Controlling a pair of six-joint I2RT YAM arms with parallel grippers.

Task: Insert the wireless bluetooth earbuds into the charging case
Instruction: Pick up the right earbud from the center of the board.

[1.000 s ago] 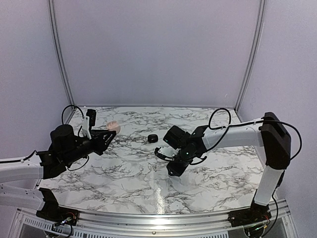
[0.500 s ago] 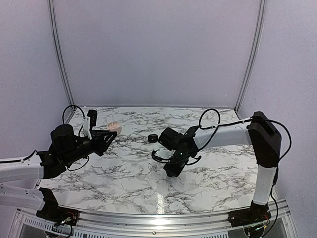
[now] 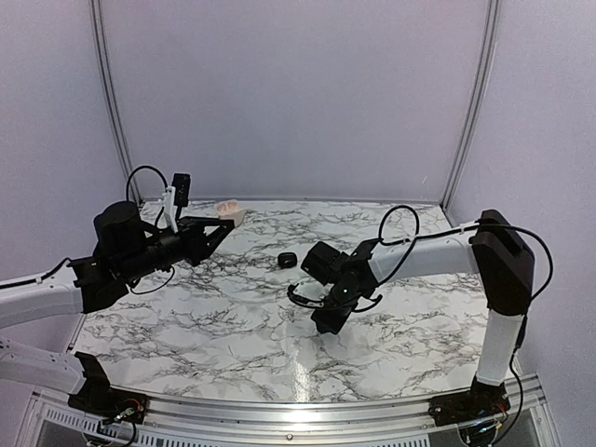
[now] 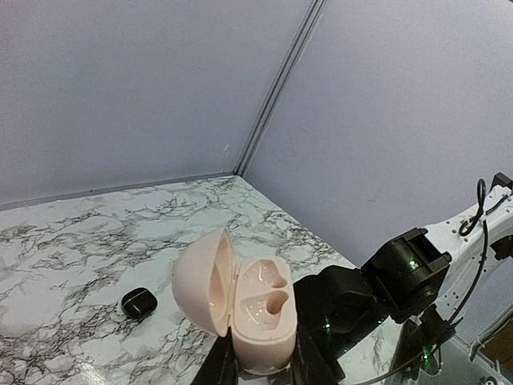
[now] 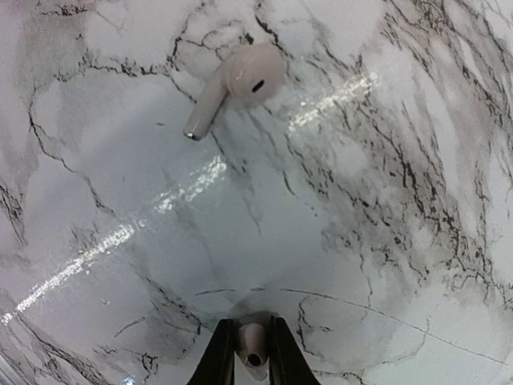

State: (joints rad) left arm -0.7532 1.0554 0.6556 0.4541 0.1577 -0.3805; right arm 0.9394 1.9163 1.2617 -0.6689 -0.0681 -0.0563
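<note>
My left gripper (image 4: 255, 365) is pinching the charging case (image 4: 244, 301) by its lower body. In the left wrist view only the finger ends show, cut off at the 6 o'clock edge, so I cannot see how far up the case they reach. The case's lid stands open on the 9 o'clock side, and both wells face the camera showing their pale lining. From the top camera the case (image 3: 229, 210) is carried clear above the table (image 3: 233, 317), out toward 10 o'clock, and it is too small there for me to make out the wells.

A black lump (image 3: 287, 260) lies on the marble near the middle, between the two arms. In the left wrist view it sits at 9 o'clock of the case.

My right gripper (image 3: 326, 321) points down close to the marble. From the top its own body hides the fingertips. In its wrist view the fingers are pressed together on the held earbud (image 5: 250, 351), pale with a dark opening. Only that end shows; the rest is cut off at the 6 o'clock edge. The loose earbud (image 5: 236, 80) lies flat on the table at 12 o'clock, stem aimed toward 7 o'clock, well apart from the fingers. I cannot pick it out from the top camera.
</note>
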